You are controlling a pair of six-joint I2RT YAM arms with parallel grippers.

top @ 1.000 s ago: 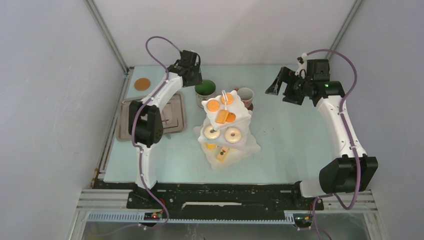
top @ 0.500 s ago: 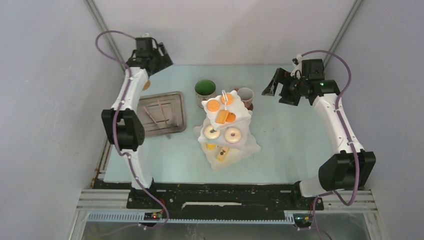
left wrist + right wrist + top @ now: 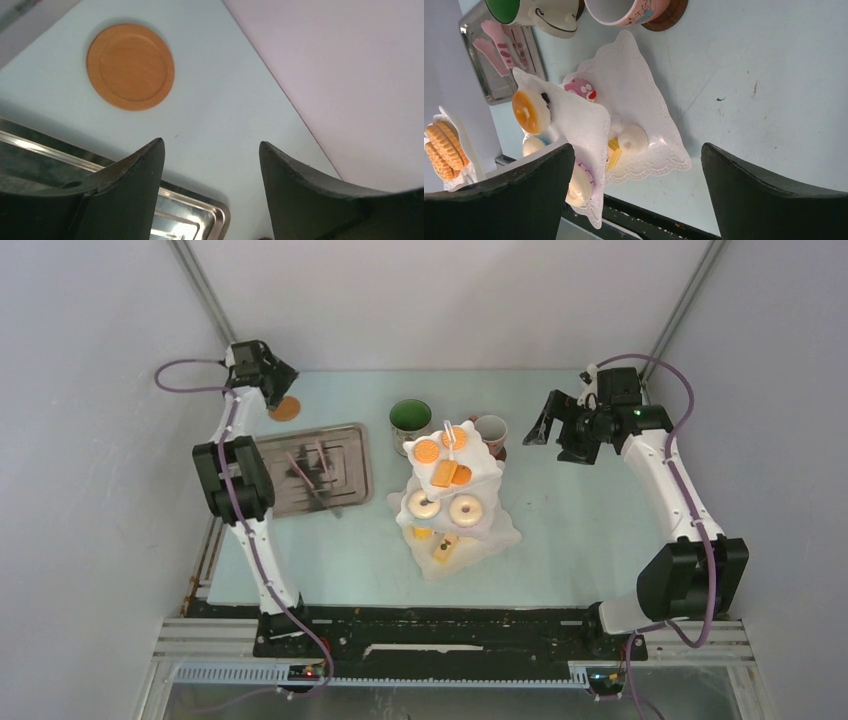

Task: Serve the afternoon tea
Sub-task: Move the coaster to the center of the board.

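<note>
The white three-tier stand (image 3: 452, 490) holds orange biscuits (image 3: 427, 451) on top, donuts (image 3: 465, 510) in the middle and yellow cakes (image 3: 445, 547) below. Behind it stand the green-inside mug (image 3: 411, 420) and the pink mug (image 3: 490, 430), which sits on a brown coaster (image 3: 669, 17). A bare brown coaster (image 3: 285, 408) lies at the far left. My left gripper (image 3: 278, 380) hovers over it, open and empty (image 3: 210, 145), with the coaster (image 3: 131, 66) ahead of its fingertips. My right gripper (image 3: 555, 435) hangs open right of the pink mug, facing the stand (image 3: 624, 90).
A grey metal tray (image 3: 350, 445) with pink tongs (image 3: 318, 472) lies left of the stand, its corner (image 3: 220, 215) under my left fingers. The enclosure wall (image 3: 350, 75) runs close beside the left gripper. The table's near edge is a black rail (image 3: 649, 217).
My left arm has swung from the green mug to the far left corner over the bare coaster, its jaws wider. The mug stays put. The right gripper shifted slightly nearer.
</note>
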